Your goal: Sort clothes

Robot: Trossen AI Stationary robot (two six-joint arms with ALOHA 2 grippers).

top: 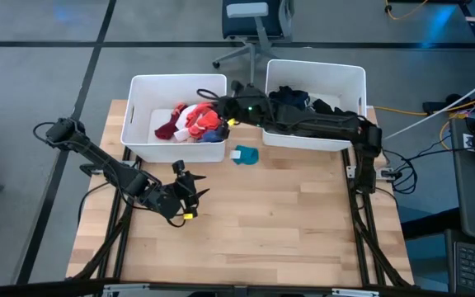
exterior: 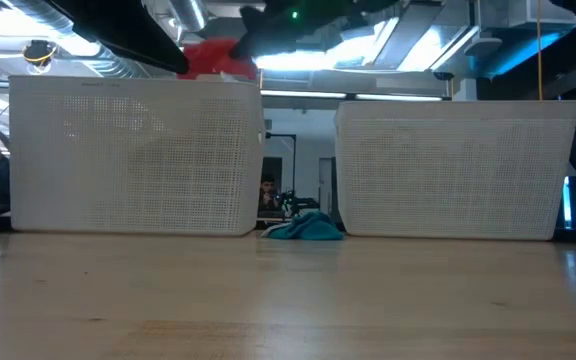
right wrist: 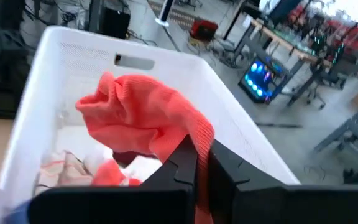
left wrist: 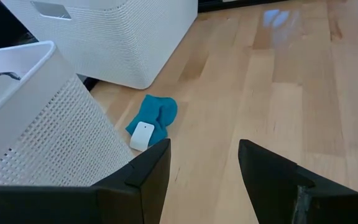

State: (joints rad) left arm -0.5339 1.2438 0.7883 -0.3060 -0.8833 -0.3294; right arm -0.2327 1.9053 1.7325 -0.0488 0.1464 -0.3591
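Note:
My right gripper (right wrist: 202,163) reaches across from the table's right and stands over the left white bin (top: 138,91), shut on a red garment (right wrist: 148,118). In the low view the red garment (exterior: 213,58) shows just above that bin's rim. The bin holds red, white, maroon and blue clothes (top: 190,124). Dark clothes (top: 295,99) lie in the right white bin (top: 353,78). A teal garment (top: 246,155) lies flat on the table in front of the gap between the bins. My left gripper (left wrist: 204,168) hovers open above the table's near left, holding nothing. My right gripper pinches a fold of the red garment (right wrist: 194,134) between its two fingers. The fingers come nearly level from the table's right side. The cloth bunches out ahead of the fingertips above the left bin. Whether its lower part touches the pile, I cannot tell.
The two bins stand side by side along the table's far edge, with a narrow gap between them. The wooden tabletop (top: 287,223) in front of them is bare apart from the teal garment. An office chair (top: 250,25) stands beyond the table.

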